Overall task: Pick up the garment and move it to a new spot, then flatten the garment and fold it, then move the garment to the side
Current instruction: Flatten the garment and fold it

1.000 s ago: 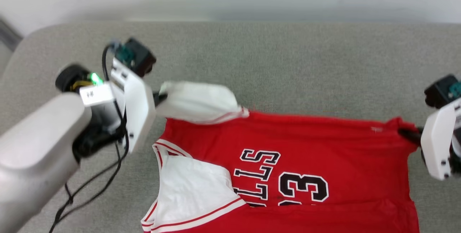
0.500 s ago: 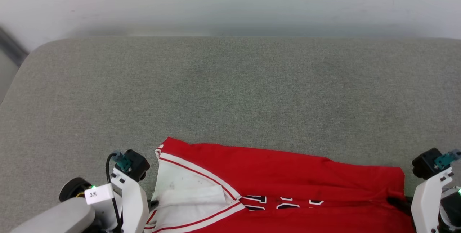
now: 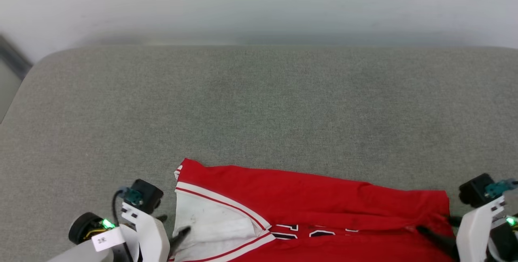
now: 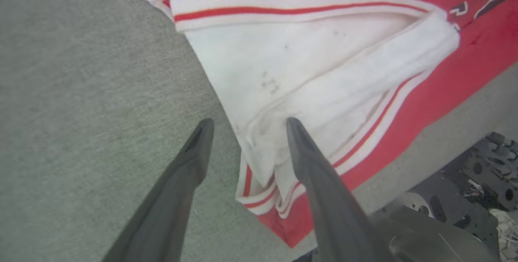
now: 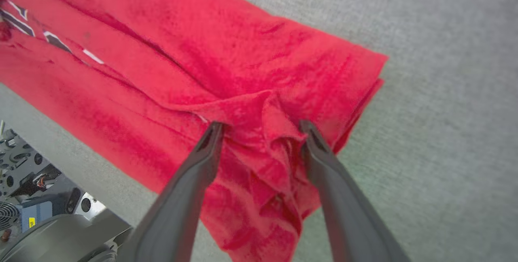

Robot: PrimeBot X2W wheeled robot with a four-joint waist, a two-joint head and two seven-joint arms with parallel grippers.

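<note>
We count one gray fabric-covered desk (image 3: 259, 104), one garment (image 3: 307, 189) and two grippers, each with two dark fingers. The desk spreads wide and bare toward the pale wall. The garment lies along the desk's near edge, at the bottom of the head view, stretched between the two arms as a long folded band. It is a red jersey. At its left end we see its white inside through the V-neck opening edged in red-and-white striped trim, and at the fold only the tops of dark, white-outlined characters peek out. Its right end is bunched into soft ridges. The left gripper (image 4: 249, 122) hangs over the neck end with its jaws released and spread wide: one finger is over the white cloth, the other over the gray cover beside it. The right gripper (image 5: 261, 125) stands at the red end, its jaws likewise released, and straddles the bunched fold without pinching it.
</note>
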